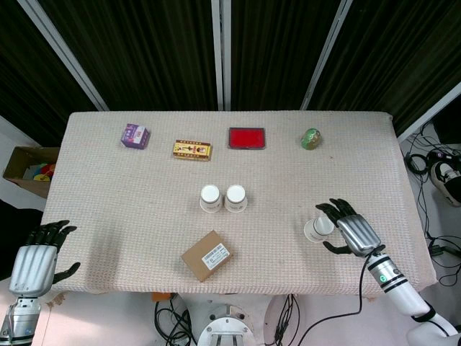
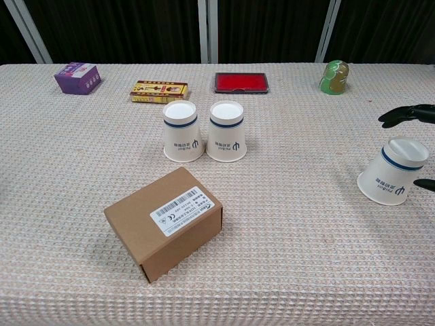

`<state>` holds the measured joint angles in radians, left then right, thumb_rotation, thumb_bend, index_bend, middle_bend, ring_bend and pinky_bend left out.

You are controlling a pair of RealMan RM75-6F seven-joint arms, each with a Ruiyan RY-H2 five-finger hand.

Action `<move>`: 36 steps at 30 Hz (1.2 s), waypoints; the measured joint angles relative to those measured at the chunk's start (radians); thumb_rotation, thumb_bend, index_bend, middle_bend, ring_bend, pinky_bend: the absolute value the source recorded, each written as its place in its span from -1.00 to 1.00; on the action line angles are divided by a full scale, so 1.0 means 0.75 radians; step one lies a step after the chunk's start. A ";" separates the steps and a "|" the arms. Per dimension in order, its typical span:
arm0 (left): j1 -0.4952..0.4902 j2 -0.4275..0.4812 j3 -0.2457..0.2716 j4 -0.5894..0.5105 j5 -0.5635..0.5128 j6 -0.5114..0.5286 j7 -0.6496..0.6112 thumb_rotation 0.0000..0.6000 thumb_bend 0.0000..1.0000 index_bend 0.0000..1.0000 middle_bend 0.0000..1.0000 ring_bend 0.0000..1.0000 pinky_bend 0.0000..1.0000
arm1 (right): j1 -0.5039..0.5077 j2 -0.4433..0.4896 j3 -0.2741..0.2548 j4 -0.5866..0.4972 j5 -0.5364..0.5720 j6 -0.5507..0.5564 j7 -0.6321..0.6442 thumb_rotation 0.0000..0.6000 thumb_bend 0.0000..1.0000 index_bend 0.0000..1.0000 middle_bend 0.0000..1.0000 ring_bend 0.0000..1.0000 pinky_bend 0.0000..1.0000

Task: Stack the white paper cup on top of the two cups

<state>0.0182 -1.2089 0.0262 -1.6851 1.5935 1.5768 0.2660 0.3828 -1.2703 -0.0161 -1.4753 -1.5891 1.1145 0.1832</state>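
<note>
So the right hand (image 1: 351, 229) had its fingers (image 1: 332, 210) open on either side of the white paper cup (image 2: 394, 170), standing upside down, over at the worktop's (image 1: 108, 216) right side, well apart from the two cups (image 1: 222, 198) sitting upside down side by side mid-worktop. Left hand (image 1: 36, 259) hung at the near-left edge, fingers spread, holding nothing.

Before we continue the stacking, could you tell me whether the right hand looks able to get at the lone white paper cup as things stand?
Probably yes: the right hand is already around the upside-down white paper cup, fingers on either side, and nothing lies between them.
</note>
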 measured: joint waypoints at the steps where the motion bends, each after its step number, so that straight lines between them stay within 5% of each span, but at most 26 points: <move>1: -0.002 0.001 0.001 -0.001 -0.002 -0.006 0.000 1.00 -0.90 -0.47 -0.59 -0.61 -0.58 | 0.001 -0.001 0.000 0.001 0.003 -0.001 0.001 1.00 -0.55 -0.75 -0.69 -1.00 -0.86; 10: 0.006 0.005 0.009 -0.001 0.001 0.000 -0.009 1.00 -0.90 -0.47 -0.59 -0.61 -0.58 | 0.026 -0.015 0.003 0.006 0.014 -0.027 -0.016 1.00 -0.48 -0.62 -0.61 -1.00 -0.84; 18: 0.019 0.008 0.014 0.007 0.011 0.017 -0.030 1.00 -0.90 -0.47 -0.59 -0.61 -0.58 | 0.038 -0.046 0.014 0.011 0.000 0.005 -0.088 1.00 -0.36 -0.04 -0.16 -0.63 -0.64; 23: 0.024 0.013 0.014 0.012 0.002 0.017 -0.041 1.00 -0.90 -0.47 -0.59 -0.61 -0.58 | 0.060 -0.016 0.030 -0.057 -0.043 0.037 -0.071 1.00 -0.36 0.00 -0.13 -0.59 -0.62; 29: 0.024 0.018 0.012 0.014 0.003 0.017 -0.050 1.00 -0.90 -0.47 -0.59 -0.61 -0.58 | 0.182 0.054 0.142 -0.227 -0.042 -0.008 -0.102 1.00 -0.36 0.00 -0.14 -0.59 -0.62; 36: 0.026 0.016 0.008 0.020 -0.007 0.015 -0.063 1.00 -0.90 -0.47 -0.59 -0.61 -0.58 | 0.441 0.041 0.343 -0.333 0.180 -0.267 -0.216 1.00 -0.36 0.00 -0.16 -0.59 -0.60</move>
<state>0.0377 -1.1969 0.0321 -1.6702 1.5883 1.5883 0.2188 0.7134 -1.2398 0.2408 -1.7253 -1.4538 0.9143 0.0214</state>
